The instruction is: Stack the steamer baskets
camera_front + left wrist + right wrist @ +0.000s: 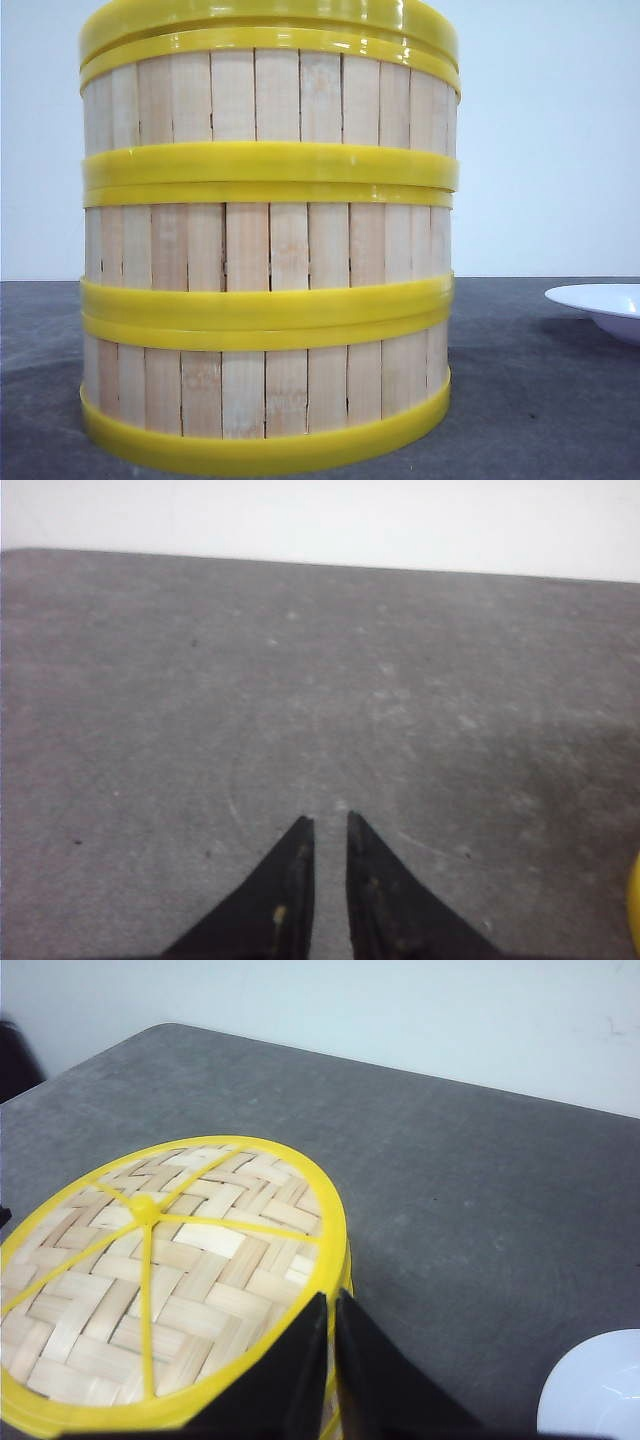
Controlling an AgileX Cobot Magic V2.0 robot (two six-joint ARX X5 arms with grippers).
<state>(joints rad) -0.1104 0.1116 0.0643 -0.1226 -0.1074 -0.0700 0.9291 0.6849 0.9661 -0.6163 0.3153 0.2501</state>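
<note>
Yellow-rimmed steamer baskets (268,250), three, fill your front frame's centre, one lid (170,1280) on top; both grippers, left gripper (330,825) and right gripper (331,1300), nearly closed, holding nothing.

Pale-slatted steamer baskets (268,250) with yellow rims, herringbone-woven lid (170,1280), white plate (600,305), grey table (540,390).

White plate (600,303) on grey table (540,400); woven lid (160,1280).

Lab-like setup: bare grey table (560,400), blank white wall (540,130)
</note>
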